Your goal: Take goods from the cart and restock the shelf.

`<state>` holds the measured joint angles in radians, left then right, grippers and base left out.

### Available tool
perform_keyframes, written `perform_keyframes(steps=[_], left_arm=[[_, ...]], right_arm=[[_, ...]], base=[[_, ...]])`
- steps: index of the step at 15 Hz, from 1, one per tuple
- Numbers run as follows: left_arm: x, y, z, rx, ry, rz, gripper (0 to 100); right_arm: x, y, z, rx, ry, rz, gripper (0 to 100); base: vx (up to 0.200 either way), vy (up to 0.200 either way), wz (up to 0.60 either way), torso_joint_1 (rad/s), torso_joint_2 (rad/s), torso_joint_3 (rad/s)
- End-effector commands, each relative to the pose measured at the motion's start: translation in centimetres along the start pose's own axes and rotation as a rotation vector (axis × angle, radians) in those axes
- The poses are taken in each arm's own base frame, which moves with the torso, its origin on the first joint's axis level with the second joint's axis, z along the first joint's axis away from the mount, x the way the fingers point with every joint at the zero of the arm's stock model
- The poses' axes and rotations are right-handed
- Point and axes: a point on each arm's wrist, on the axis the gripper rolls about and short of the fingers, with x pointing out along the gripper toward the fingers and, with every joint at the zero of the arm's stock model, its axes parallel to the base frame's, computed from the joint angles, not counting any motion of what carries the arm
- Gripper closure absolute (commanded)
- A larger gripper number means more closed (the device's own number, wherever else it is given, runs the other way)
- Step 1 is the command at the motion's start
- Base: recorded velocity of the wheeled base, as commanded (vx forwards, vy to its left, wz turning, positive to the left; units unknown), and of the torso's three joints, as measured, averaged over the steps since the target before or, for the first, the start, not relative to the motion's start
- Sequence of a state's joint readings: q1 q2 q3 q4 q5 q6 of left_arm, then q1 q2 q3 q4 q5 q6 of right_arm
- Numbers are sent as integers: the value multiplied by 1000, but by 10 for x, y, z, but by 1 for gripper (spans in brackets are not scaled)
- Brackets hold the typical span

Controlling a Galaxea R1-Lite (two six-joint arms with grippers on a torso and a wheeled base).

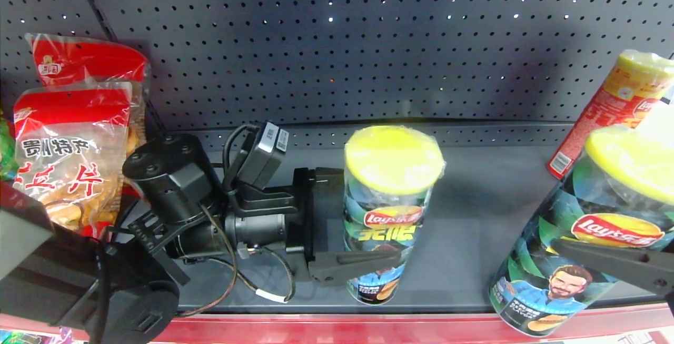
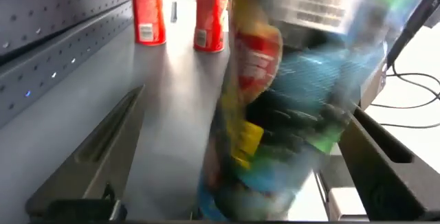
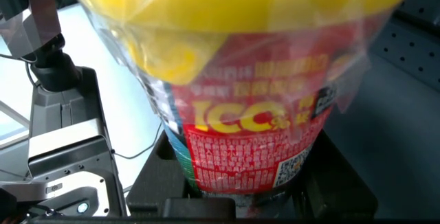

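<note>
We count two green-and-blue chip canisters with yellow lids. One canister (image 1: 390, 204) stands upright on the shelf (image 1: 484, 212), near its front edge. The left gripper (image 2: 244, 121) brackets it with its jaws released. In the left wrist view a strip of bare shelf shows between the far finger (image 2: 103, 148) and the canister's side.

The second canister (image 1: 584, 228) sits to the right, tilted, with its base over the shelf's red front lip. The right gripper (image 1: 621, 249) is clenched on it, one finger lying across its printed side.

We count two red canisters (image 2: 148, 11) (image 2: 210, 14) farther along the shelf in the left wrist view. In the head view we see just one, leaning, beside the picture's right edge.

Two snack bags with red tops stand at the left, one bag (image 1: 68, 159) in front of the other (image 1: 89, 59). A pegboard (image 1: 342, 43) backs the shelf.

The far finger of each gripper is hidden behind its canister in the head view. The standing canister is smeared in the left wrist view, so we cannot read its side there. A green sliver at the head view's left edge is too cut off for us to identify.
</note>
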<state>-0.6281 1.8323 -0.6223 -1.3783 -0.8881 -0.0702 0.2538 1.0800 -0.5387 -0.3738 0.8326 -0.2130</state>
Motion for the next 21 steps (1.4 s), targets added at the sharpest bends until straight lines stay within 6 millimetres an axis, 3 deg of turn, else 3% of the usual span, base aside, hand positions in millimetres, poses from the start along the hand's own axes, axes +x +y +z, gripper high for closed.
perform_keyframes(steps=[1, 3, 6, 8, 11, 14, 17, 19, 21], left_arm=[[-20, -7, 6, 4, 6, 34, 0], [-45, -23, 12, 23, 16, 40, 0], [-92, -88, 14, 45, 31, 19, 0], [-137, -144, 24, 140, -29, 71, 0], [-178, -218, 52, 124, -179, 157, 0], [-183, -261, 79, 124, -156, 485, 0], [-174, -279, 47, 84, -112, 774, 0], [-177, -274, 39, 95, -93, 825, 0], [-177, -265, 23, 46, -94, 1029, 0]], right_arm=[[1, -1, 0, 2, 1, 3, 100], [2, -2, -1, 5, 5, 1, 100], [3, -3, 0, 6, 6, 2, 100], [3, -3, -1, 9, 8, 3, 100], [2, -3, -2, 13, 11, -3, 100], [9, -15, 4, 13, 14, -27, 100], [13, -21, 10, 4, 6, -27, 100], [15, -24, 11, 6, 7, -24, 100], [16, -26, 17, -8, -5, -23, 100]], base=[[0, 0, 0, 0, 0, 0], [0, 0, 0, 0, 0, 0], [0, 0, 0, 0, 0, 0], [0, 0, 0, 0, 0, 0], [0, 0, 0, 0, 0, 0], [0, 0, 0, 0, 0, 0], [0, 0, 0, 0, 0, 0], [0, 0, 0, 0, 0, 0], [0, 0, 0, 0, 0, 0]])
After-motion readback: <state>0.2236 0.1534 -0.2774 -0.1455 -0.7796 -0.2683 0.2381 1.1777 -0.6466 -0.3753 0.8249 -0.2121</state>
